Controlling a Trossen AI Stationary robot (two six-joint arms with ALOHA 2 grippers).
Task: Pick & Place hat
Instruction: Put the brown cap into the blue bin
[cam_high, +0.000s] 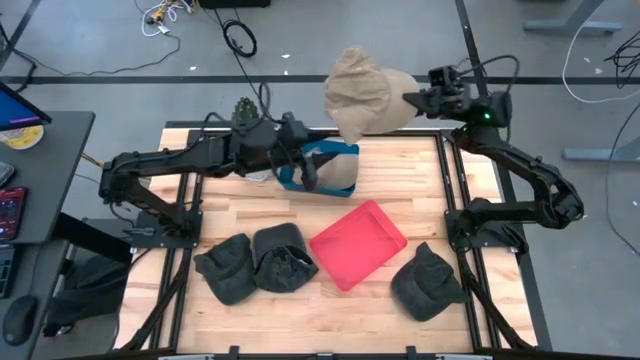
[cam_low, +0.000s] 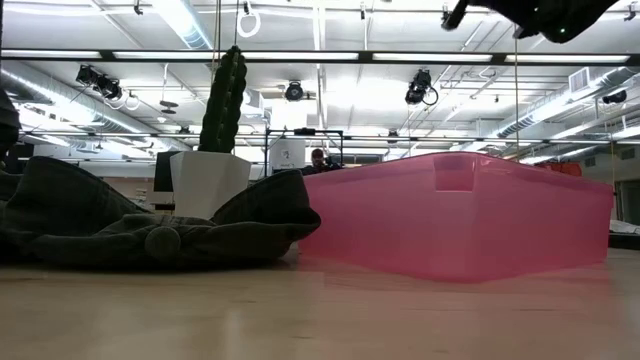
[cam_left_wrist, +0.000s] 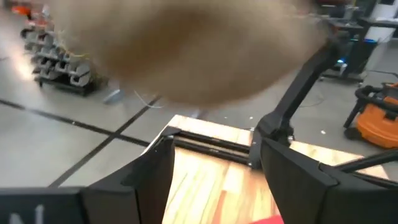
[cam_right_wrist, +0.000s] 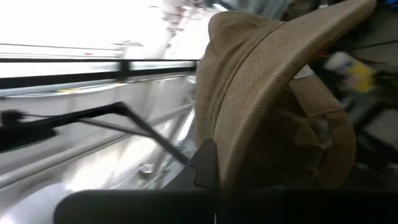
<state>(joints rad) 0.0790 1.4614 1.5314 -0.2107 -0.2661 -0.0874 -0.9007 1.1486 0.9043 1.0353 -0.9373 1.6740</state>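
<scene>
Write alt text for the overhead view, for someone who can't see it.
Seen from above, the right claw holds a tan hat up over the far edge of a wooden table. The left claw hangs open mid-table above a blue bin with a tan hat in it. Nearer the front lie three dark hats and an empty red tray.

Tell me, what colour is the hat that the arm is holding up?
Tan, a sandy beige corduroy hat; the right wrist view shows it best.
</scene>
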